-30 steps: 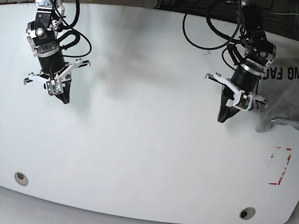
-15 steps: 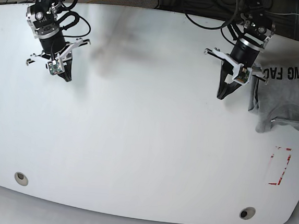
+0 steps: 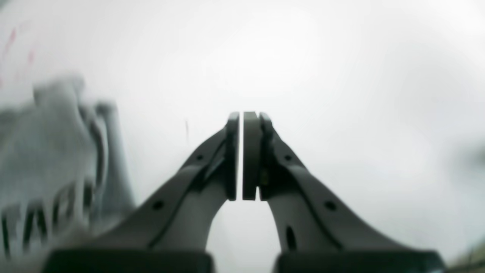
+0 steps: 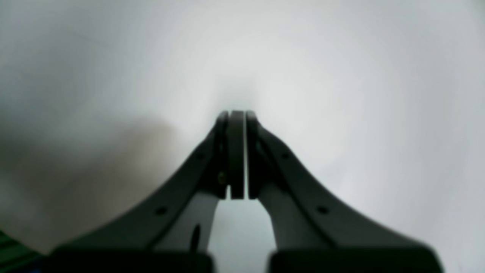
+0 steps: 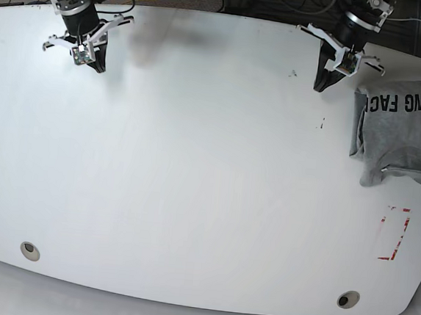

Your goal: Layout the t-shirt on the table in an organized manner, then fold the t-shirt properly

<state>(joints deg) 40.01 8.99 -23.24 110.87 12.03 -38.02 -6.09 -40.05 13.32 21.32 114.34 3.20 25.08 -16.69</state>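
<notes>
1. Grey heathered cotton, the t-shirt [image 5: 401,130] is lying folded into a compact bundle at the far right of the table [image 5: 193,185], its black lettering facing up along the far edge.
2. Just nearer than the garment, a red rectangular outline [image 5: 393,233] is showing on the white surface.
3. Left of the shirt, close but not touching it, the left gripper [image 5: 321,86] is hanging over the far edge, its jaws pressed together on nothing; its wrist view is showing the blurred shirt [image 3: 57,159] off to one side.
4. At the far left corner, well apart from the shirt, the right gripper [image 5: 97,66] is pointing down at bare tabletop, jaws likewise together and empty.
5. Two small round holes [image 5: 30,251] are sitting near the front edge.
</notes>
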